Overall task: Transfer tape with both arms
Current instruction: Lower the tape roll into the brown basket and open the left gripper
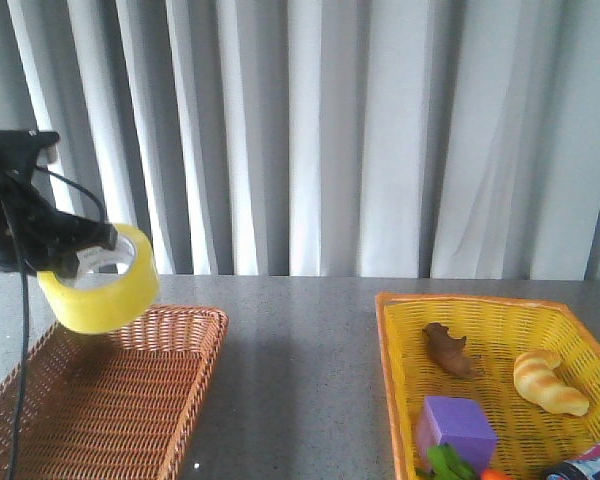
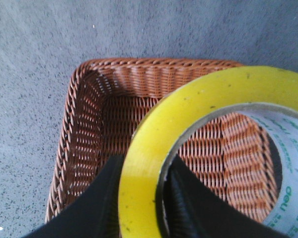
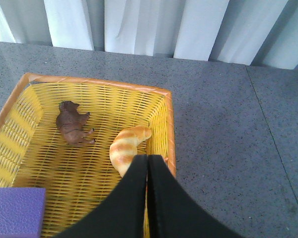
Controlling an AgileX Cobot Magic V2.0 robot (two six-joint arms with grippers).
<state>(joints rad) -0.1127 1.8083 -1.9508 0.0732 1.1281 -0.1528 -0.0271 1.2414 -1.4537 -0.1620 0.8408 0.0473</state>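
Yellow and translucent, the wide roll of packing tape (image 1: 104, 283) with its white printed core hangs in the air above the far edge of the brown wicker basket (image 1: 90, 400), which sits at the left end of the grey stone bench (image 1: 300, 350). The left gripper (image 2: 144, 198) is clenched on the roll's wall, one black finger inside the core and one outside, and the left wrist view looks straight down past the tape into the basket's woven floor. The right gripper (image 3: 147, 198) hovers with its fingers pressed together on nothing, above the near right part of the yellow plastic basket (image 3: 166, 129) at the bench's right end, where a purple block (image 3: 17, 210), a striped bread-like croissant (image 3: 126, 148) and a small brown animal figure (image 3: 72, 128) lie. Judging from this, the left arm is carrying the roll alone; what remains is lowering and letting go.
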